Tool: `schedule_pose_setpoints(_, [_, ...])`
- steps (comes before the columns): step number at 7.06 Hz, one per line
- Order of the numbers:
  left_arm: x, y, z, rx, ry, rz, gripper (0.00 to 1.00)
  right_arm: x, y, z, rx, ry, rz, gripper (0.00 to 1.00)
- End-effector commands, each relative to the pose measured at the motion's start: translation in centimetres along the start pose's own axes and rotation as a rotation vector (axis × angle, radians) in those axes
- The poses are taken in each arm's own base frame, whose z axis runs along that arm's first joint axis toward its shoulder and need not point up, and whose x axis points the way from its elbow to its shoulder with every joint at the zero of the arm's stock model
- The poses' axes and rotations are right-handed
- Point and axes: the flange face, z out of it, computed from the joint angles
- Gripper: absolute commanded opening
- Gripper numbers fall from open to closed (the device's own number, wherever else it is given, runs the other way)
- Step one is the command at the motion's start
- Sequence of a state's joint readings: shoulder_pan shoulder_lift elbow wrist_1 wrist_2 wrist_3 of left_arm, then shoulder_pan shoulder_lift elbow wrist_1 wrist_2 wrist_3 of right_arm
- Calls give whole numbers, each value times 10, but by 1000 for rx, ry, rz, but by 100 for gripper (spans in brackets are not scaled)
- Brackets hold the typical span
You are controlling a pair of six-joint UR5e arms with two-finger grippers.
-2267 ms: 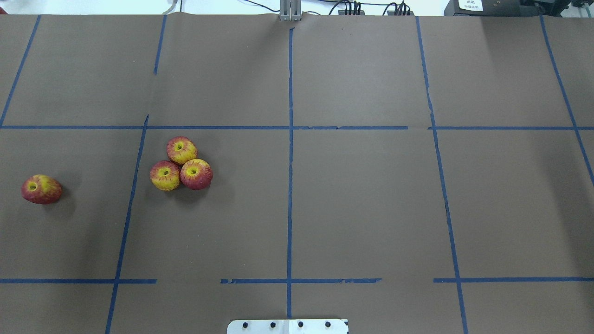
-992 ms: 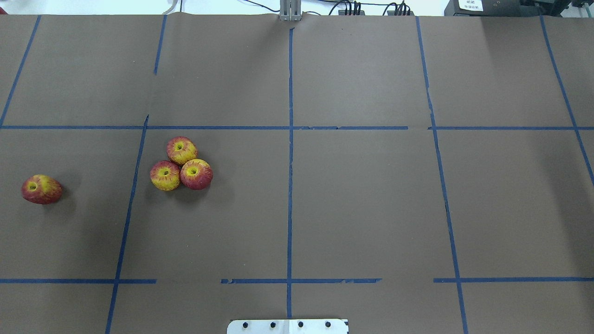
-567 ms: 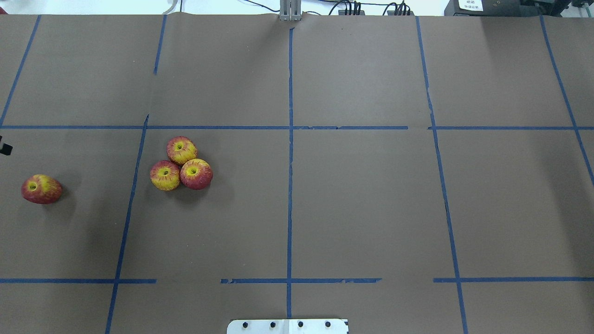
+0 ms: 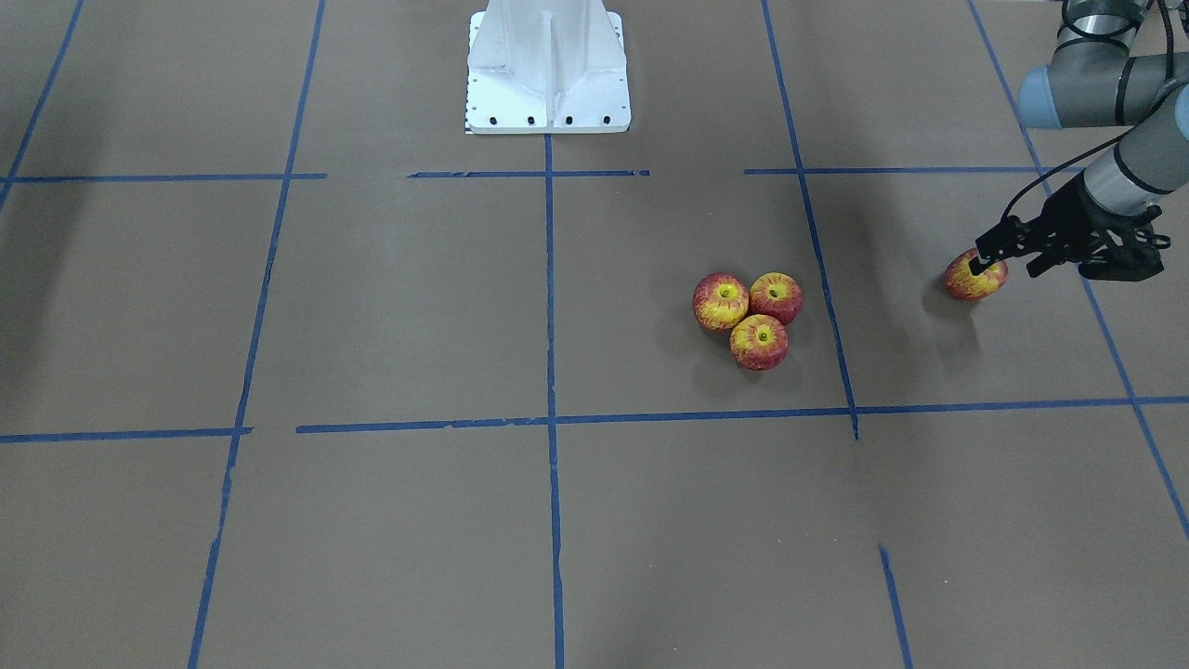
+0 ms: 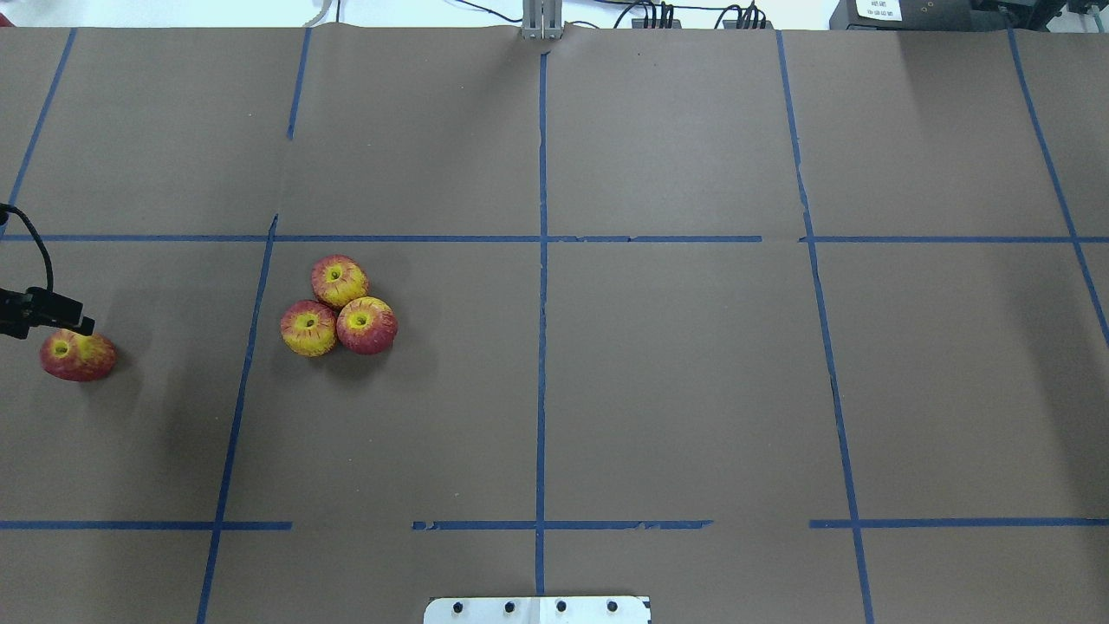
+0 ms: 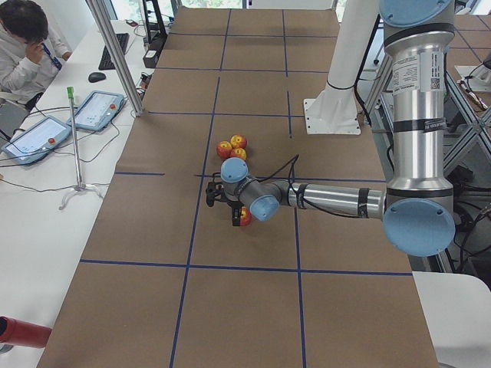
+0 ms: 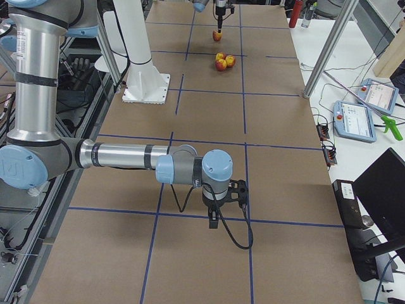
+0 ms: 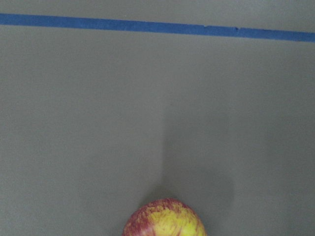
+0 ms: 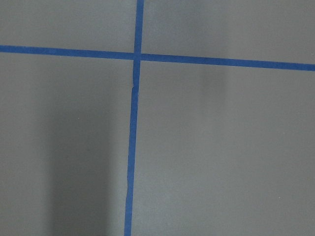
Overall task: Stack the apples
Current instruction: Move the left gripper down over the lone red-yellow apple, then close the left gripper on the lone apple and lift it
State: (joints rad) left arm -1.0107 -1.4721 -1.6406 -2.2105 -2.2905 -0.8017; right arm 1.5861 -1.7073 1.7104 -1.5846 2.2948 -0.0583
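While three apples (image 5: 340, 303) touch nearby, you see the left fingers (image 4: 977, 264) open over the fourth apple (image 5: 78, 354) at the table's (image 5: 693, 390) left edge; for the right fingers (image 7: 214, 220) you cannot tell.

An apple (image 8: 165, 220) peeks in at the bottom edge; blue tape (image 8: 147, 25) crosses above.

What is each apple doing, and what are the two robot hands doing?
lone apple: tipped on its side on the table, not stacked, not lifted.
three bunched apples: upright, dimples up, touching each other, none on top of another.
left hand: open, close above the lone apple.
right hand: high over the table, far from all the apples; open or shut cannot be told.
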Motion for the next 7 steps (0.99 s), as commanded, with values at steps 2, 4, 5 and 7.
schedule_pose_setpoints(2, [-2, 3, 22, -38, -16, 2, 100, 0, 0, 0, 0, 0, 0, 100])
schedule_pose_setpoints(4, [-3, 5, 32, -56, -21, 4, 100, 0, 0, 0, 0, 0, 0, 100])
schedule_pose_setpoints(5, [-3, 5, 32, -56, -21, 4, 100, 0, 0, 0, 0, 0, 0, 100])
schedule_pose_setpoints(7, [-2, 5, 31, -57, -15, 13, 46, 0, 0, 0, 0, 0, 0, 100])
